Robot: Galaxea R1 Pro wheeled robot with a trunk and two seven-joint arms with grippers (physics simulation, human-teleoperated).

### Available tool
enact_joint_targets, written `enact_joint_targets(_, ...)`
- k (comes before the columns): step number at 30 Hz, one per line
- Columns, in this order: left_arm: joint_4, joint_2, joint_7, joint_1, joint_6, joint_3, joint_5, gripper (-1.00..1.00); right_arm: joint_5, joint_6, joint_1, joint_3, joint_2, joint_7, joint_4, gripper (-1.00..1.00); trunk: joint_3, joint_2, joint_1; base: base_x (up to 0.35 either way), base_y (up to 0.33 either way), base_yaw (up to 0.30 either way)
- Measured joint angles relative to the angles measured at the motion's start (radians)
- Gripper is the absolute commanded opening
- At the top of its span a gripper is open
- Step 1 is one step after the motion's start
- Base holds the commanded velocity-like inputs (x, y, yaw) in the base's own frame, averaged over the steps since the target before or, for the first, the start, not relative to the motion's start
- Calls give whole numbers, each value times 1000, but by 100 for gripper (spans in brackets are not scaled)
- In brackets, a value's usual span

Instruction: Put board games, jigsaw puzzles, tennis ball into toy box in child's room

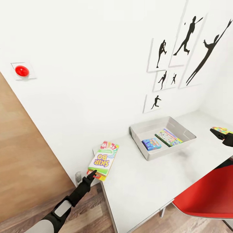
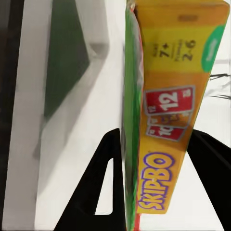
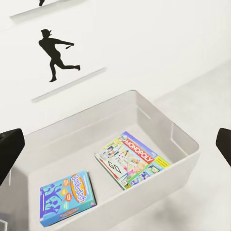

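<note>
Head view: the left pincer (image 1: 91, 175) grips the near end of a yellow-and-green Skip-Bo game box (image 1: 103, 160) at the corner of the white surface (image 1: 145, 181). The grey open toy box (image 1: 139, 131) sits farther along, near the wall, holding a blue game box (image 1: 151, 144) and a Monopoly box (image 1: 168, 137). The right pincer (image 1: 223, 134) hovers beside the toy box; its opening I cannot tell here.

Left wrist view: both dark fingers (image 2: 96, 185) press the Skip-Bo box's (image 2: 168, 120) faces, clamped shut on it.

Right wrist view: black fingertips (image 3: 9, 151) are spread wide, empty, above the toy box (image 3: 185, 139) with both games (image 3: 67, 197) (image 3: 132, 160) lying flat inside, apart.

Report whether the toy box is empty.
Not empty: the toy box holds a Monopoly game and a blue boxed game.
</note>
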Motion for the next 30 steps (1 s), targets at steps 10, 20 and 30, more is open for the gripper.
enact_joint_targets(10,-89,12,-39,27,45,-5,3,-100,0,-1,0,0,-1,0,0,100,0,0,0,0,0,0)
enact_joint_targets(20,-967,21,330,411,179,-3,-18,-100,0,8,-1,-6,-12,0,0,100,0,0,0,0,0,0)
enact_joint_targets(30,-1247,49,390,504,262,-1,4,-100,0,11,0,-9,-20,0,0,100,0,0,0,0,0,-154)
